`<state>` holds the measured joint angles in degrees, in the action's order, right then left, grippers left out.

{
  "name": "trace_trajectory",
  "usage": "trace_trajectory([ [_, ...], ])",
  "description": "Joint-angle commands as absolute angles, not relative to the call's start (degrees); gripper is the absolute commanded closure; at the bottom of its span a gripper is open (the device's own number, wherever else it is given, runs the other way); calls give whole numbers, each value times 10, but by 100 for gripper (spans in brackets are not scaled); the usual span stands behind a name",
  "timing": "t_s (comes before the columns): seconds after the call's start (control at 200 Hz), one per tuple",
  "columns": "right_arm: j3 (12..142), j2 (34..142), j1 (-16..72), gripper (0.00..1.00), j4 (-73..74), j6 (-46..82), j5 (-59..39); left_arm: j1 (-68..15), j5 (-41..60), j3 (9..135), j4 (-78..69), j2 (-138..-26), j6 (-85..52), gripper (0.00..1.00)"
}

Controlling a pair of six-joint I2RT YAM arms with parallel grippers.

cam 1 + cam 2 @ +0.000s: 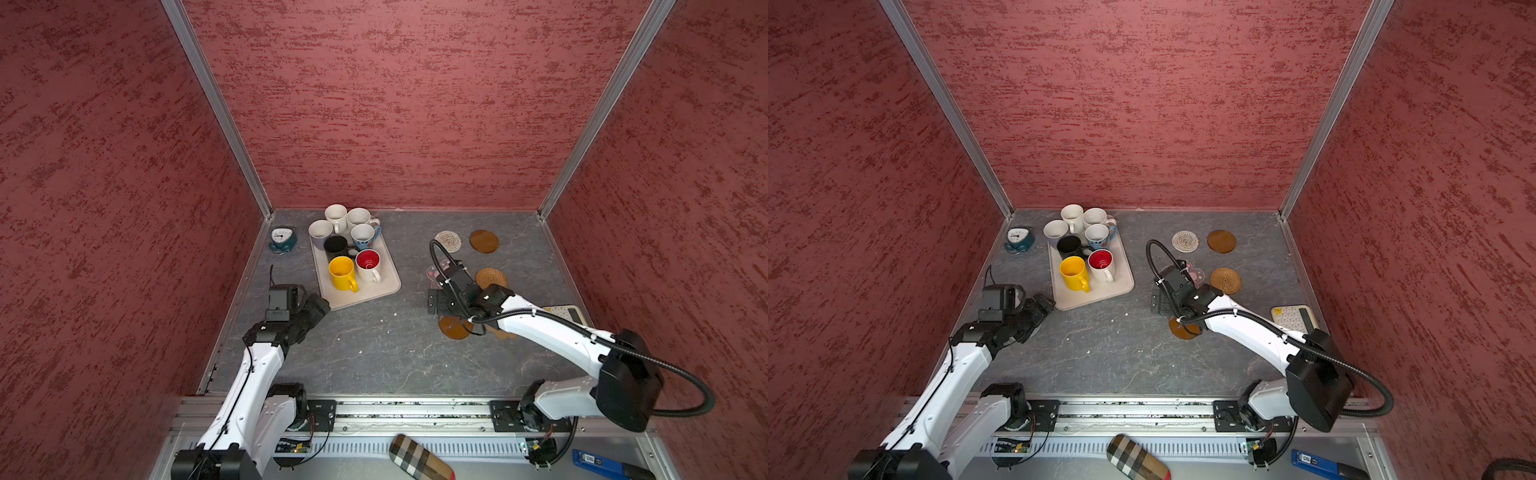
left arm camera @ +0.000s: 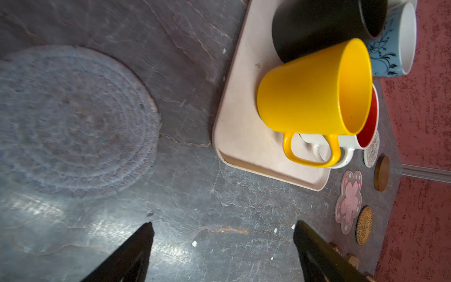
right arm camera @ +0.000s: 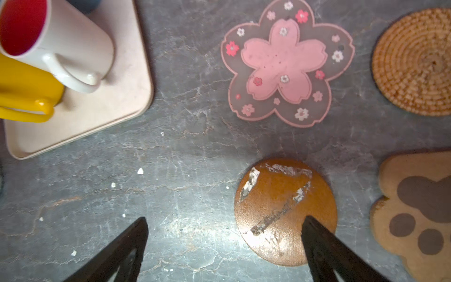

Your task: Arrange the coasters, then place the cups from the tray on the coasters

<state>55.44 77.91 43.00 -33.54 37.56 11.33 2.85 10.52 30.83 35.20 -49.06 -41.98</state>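
left fingers (image 2: 131, 256) spread, empty, over bare worktop (image 2: 195, 195); grey-blue coaster (image 2: 73, 119) and tray (image 2: 239, 136) with the cups (image 2: 305, 97) lie ahead of them. right fingers (image 3: 324, 249) spread, one over the brown disc (image 3: 275, 207), probably to nudge it into place.

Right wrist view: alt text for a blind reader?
Two black fingers stand apart above a table, one in front of a brown disc coaster. Nearby lie a pink flower coaster, a rattan coaster and a paw-print coaster; a tray holds a yellow mug and a white mug.
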Motion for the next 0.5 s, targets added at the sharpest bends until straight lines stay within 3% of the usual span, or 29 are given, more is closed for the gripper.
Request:
trace_trajectory([
  [0.0,548,748,428,1,-282,323,92,68,111,328,371,-503,-405,16],
  [0.09,539,734,427,1,-254,295,78,100,86,340,381,-522,-395,32],
  [0.175,531,729,426,1,-238,274,70,127,77,350,394,-551,-397,40],
  [0.496,467,670,405,1,-161,224,18,142,27,351,356,-615,-402,46],
])
